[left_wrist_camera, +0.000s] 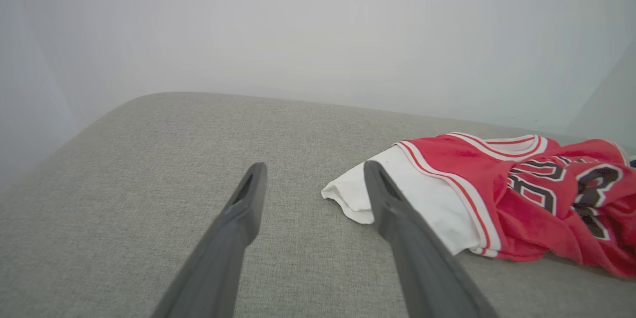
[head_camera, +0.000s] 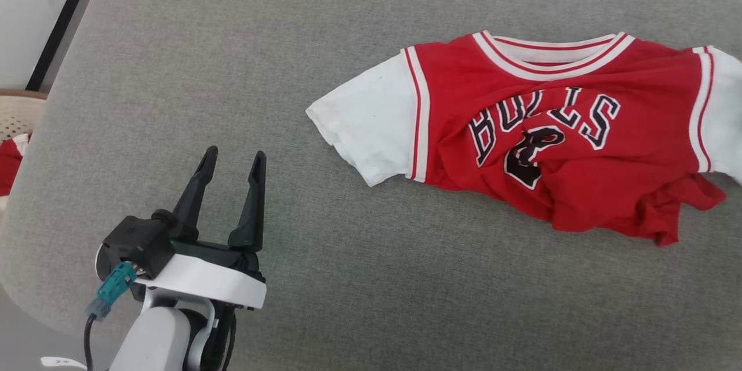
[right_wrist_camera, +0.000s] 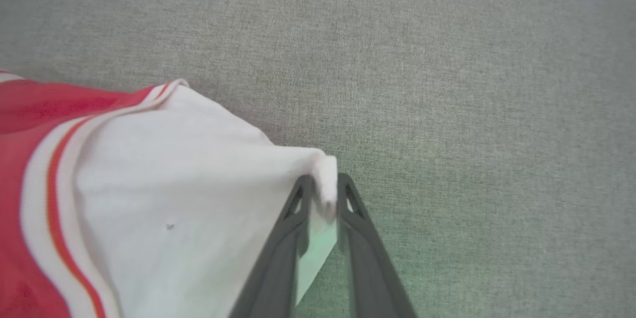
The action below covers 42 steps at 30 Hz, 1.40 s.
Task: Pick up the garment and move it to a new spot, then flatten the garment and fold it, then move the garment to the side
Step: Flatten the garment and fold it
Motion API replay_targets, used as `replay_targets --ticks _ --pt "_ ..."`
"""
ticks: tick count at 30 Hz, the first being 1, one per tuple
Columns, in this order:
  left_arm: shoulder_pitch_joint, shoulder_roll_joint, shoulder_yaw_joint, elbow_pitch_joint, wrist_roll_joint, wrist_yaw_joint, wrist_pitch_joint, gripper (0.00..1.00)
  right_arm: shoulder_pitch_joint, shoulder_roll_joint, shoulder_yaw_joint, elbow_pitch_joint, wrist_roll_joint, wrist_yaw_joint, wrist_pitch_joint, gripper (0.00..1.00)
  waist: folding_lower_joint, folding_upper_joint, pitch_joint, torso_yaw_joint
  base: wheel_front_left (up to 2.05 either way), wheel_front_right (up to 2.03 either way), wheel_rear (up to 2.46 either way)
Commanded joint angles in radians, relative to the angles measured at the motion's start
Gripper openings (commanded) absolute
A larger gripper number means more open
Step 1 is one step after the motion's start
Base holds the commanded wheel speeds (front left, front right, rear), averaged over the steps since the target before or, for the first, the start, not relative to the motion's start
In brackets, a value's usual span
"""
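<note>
Long dark tapered fingers (head_camera: 194, 191) on the left end effector (head_camera: 236, 155), black housing (head_camera: 139, 240), white wrist collar (head_camera: 203, 284), teal cable plug (head_camera: 113, 290)

The soft thin red jersey shirt (head_camera: 464, 87), right of frame: white sleeves, red-and-white striped trim, black-and-white lettering. The flat woven fabric surface (head_camera: 290, 40): grey.

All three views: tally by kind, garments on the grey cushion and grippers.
Garments: 1, red jersey shirt with white sleeves
Grippers: 2, left gripper and right gripper
Total: 3
</note>
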Motion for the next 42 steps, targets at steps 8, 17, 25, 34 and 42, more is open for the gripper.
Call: replay_targets --ticks 8,17,25,34,42 --pt "-0.010 0.019 0.027 0.017 0.004 -0.024 -0.005 1.00 -0.002 -0.002 0.111 -0.050 0.066 0.000 -0.037 1.00 0.0000 0.0000 -0.034 -0.046 0.00 0.00 0.00" --pt "-0.040 0.092 0.030 0.008 -0.033 -0.044 0.088 1.00 0.097 -0.014 0.184 -0.279 0.189 0.000 -0.140 1.00 0.0000 0.0000 -0.057 -0.139 0.00 0.00 0.00" --pt "-0.135 0.187 0.008 0.017 -0.101 -0.064 0.291 1.00 0.226 0.044 0.135 -0.479 0.201 0.000 -0.275 1.00 0.0000 0.0000 -0.061 -0.215 0.00 0.00 0.00" --pt "-0.267 0.269 -0.026 0.129 -0.188 -0.066 0.599 1.00 0.383 0.178 0.018 -0.685 0.098 0.000 -0.469 1.00 0.0000 0.0000 -0.046 -0.304 0.00 0.00 0.00" --pt "-0.352 0.275 -0.057 0.266 -0.236 -0.018 0.855 1.00 0.510 0.270 -0.058 -0.806 0.020 0.000 -0.532 1.00 0.0000 0.0000 -0.037 -0.347 0.00 0.00 0.00"
